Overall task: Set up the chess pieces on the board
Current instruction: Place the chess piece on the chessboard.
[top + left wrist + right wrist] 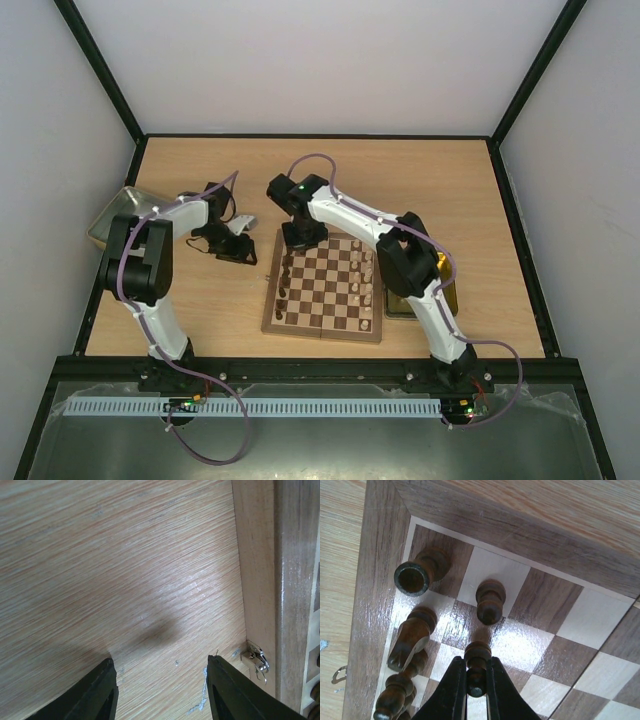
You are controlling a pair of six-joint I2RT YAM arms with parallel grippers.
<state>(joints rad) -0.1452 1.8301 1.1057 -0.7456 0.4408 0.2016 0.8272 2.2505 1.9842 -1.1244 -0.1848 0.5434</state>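
The board (320, 331) lies in the middle of the table. Dark chess pieces (287, 280) line its left side, and pale ones (366, 278) stand toward its right. At the far left corner my right gripper (476, 666) is shut on a dark pawn (478, 652), held upright low over the squares. Beside it are another dark pawn (490, 600), a rook (417, 572) and a knight (412, 635). My left gripper (162, 680) is open over bare table just left of the board's edge (260, 580), with nothing between its fingers (102, 690).
A grey metal tray (112, 215) sits at the table's left edge. To the right of the board, a yellowish tray (443, 292) lies partly under the right arm. A small metal latch (257, 657) sticks out of the board's side near my left fingers.
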